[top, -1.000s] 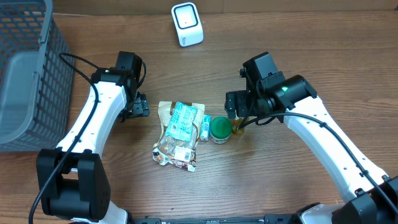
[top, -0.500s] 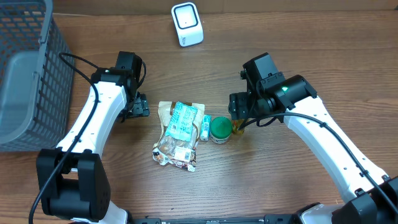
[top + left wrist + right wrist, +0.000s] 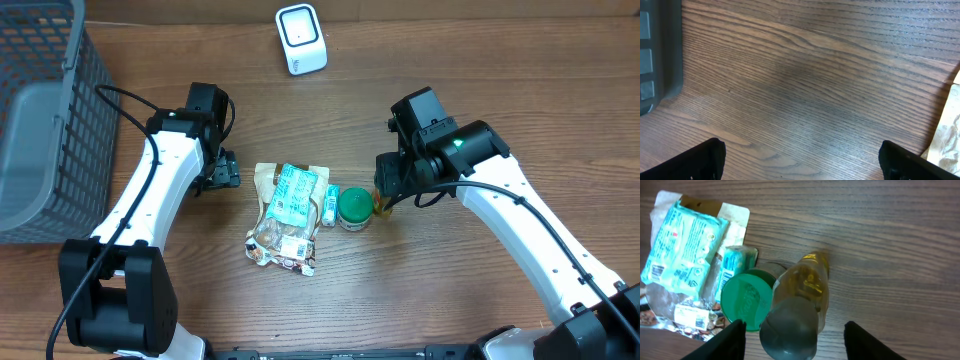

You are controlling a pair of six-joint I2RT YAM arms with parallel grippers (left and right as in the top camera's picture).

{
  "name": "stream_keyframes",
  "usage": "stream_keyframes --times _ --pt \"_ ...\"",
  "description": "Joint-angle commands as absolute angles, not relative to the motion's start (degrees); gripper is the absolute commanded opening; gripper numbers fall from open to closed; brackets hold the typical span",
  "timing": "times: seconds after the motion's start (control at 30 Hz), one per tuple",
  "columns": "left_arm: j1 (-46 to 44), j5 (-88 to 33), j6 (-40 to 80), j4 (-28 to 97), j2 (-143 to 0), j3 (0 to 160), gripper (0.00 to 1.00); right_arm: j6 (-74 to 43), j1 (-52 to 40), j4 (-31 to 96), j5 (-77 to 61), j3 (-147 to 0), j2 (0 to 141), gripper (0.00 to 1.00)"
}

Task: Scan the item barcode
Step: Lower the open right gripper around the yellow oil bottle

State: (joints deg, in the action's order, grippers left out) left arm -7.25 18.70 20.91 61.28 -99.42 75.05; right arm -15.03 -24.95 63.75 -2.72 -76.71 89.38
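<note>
No legible text, either view.
Teal packet: dense white print and a pale barcode-like patch, too small to read. Small teal pack beside it: lettering blurred. White label on the clear wrapper beneath: dark marks, unreadable.

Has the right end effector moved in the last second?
Yes. In the overhead view, one side of the right end effector has drawn rightward, away from the green lid, narrowing around the yellow bottle.
</note>
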Motion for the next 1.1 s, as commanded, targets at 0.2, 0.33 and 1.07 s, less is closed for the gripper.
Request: stream_keyframes --times 0.2,0.33,1.07 --pt "-7.2 19.5 21.7 61.2 -98.3 76.1 1.00 -15.0 -25.1 63.6 -2.4 -76.8 89.4 0.57" --pt "-7.2 19.5 21.7 61.2 -98.3 76.1 1.00 -15.0 -25.1 63.3 -2.4 -76.8 89.4 0.58" --pt "-7.2 19.5 21.7 61.2 -98.3 76.1 1.00 -15.0 -25.1 63.4 0.0 -76.8 89.4 0.36"
